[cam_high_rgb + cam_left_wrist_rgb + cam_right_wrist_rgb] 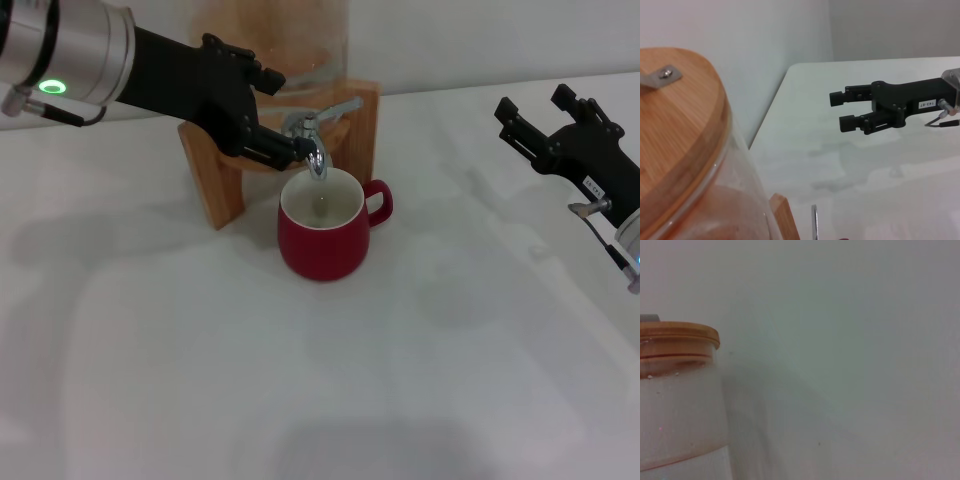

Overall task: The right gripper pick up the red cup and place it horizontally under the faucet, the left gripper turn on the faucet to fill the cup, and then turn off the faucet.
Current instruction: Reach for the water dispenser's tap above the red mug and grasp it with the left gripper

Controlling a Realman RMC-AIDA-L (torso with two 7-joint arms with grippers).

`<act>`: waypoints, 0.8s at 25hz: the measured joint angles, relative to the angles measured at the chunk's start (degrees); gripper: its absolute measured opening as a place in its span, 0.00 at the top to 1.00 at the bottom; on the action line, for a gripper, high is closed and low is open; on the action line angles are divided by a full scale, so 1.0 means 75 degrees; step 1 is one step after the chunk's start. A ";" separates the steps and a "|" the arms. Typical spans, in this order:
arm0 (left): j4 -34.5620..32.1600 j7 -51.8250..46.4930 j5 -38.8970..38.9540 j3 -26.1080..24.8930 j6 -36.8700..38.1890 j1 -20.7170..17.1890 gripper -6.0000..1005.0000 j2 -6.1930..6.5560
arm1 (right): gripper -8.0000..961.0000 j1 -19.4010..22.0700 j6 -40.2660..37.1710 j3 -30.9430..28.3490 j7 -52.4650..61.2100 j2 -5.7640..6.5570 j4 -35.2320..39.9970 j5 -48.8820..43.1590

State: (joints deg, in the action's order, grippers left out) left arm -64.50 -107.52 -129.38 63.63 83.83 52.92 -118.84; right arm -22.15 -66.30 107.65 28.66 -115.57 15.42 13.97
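Sitting upright beneath the faucet, the red cup is filling; the left gripper is open beside the spigot. Right gripper is idling open, empty. Late shutoff risks overflowing.

The black left claw covers part of the small chrome faucet. The tall glass dispenser jar is cut off at the top edge in the head view.

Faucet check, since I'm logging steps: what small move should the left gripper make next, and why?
Probably leave the chrome faucet open a little longer: the left gripper is at it, and the dark red ceramic cup beneath looks barely filled.
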 joint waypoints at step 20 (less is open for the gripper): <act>0.0922 0.0646 -0.0032 0.0118 -0.0499 0.0427 0.15 -0.0010 | 0.09 -0.0026 0.0009 0.0267 -0.0059 -0.0009 0.0056 0.0000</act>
State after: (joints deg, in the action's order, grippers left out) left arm -57.58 -102.68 -129.61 64.52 80.08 56.13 -118.92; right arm -22.35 -66.23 109.65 28.21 -115.64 15.83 13.97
